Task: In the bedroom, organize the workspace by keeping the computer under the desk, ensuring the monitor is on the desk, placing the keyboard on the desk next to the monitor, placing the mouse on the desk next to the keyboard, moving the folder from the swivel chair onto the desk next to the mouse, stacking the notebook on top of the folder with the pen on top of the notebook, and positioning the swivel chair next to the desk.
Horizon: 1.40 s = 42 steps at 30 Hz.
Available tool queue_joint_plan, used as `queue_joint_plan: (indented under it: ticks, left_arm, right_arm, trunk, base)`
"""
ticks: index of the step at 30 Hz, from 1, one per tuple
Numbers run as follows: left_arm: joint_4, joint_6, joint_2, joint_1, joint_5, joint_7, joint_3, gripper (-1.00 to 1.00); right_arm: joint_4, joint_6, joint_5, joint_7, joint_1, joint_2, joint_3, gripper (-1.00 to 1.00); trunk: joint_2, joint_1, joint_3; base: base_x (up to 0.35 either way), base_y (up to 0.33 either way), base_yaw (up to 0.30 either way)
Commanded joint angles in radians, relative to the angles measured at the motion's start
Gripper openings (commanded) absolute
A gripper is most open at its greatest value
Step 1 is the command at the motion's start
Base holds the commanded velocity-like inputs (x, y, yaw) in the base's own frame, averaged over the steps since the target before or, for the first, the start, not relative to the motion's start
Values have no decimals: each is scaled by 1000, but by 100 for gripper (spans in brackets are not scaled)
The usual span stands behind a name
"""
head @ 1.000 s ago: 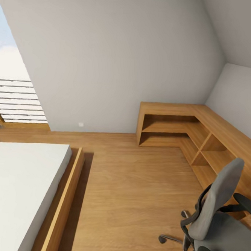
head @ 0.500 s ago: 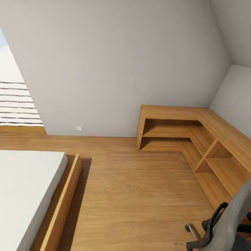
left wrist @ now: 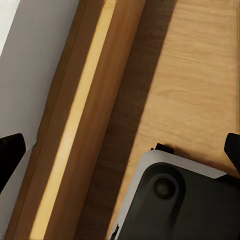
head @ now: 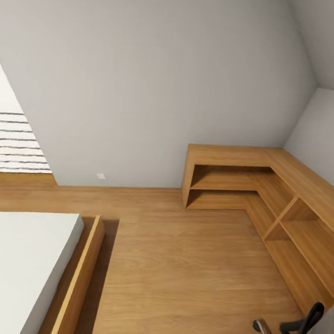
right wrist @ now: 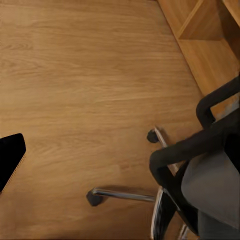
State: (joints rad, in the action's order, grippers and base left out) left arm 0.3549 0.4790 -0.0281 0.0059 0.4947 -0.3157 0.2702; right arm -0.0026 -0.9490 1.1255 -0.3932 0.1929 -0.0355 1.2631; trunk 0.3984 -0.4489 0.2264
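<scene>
The swivel chair [head: 301, 328] shows just a black armrest and a chrome leg at the head view's bottom right corner. In the right wrist view the swivel chair [right wrist: 212, 182] is close by, with its grey seat, black armrest and chrome star base on the wooden floor. My right gripper [right wrist: 120, 155] is open, both black fingertips [right wrist: 11, 157] showing, and holds nothing. My left gripper [left wrist: 120, 150] hangs open and empty over the floor beside the bed frame. The desk, computer, monitor, keyboard, mouse, folder, notebook and pen are out of view.
A low wooden L-shaped shelf unit [head: 266, 185] runs along the back and right walls. A bed [head: 23, 266] with a white mattress and wooden frame [left wrist: 85, 120] stands at the left. Wooden floor [head: 184, 269] lies between them. My grey base [left wrist: 175, 200] is near the bed frame.
The whole head view has shifted, so the camera moved. The chair has slid toward the picture's bottom right corner and the shelf unit sits lower and slightly further right.
</scene>
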Motion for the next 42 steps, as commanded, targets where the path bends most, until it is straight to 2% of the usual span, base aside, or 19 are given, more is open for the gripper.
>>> queue_joint_plan:
  ticks: [1,16,42]
  left_arm:
    - [3,1,-1,0,5,-8,8,100]
    - [-3,1,-1,0,5,-8,8,100]
    - [-5,1,-3,0,5,-8,7,100]
  right_arm:
    - [0,-1,0,-8,0,0,9,100]
    - [0,0,0,-8,0,10,18,100]
    - [0,-1,0,-9,1,11,17,100]
  trunk:
    - [2,-1,2]
    - [2,-1,2]
    - [2,-1,2]
  base:
    - [331,0,0]
    - [331,0,0]
    - [331,0,0]
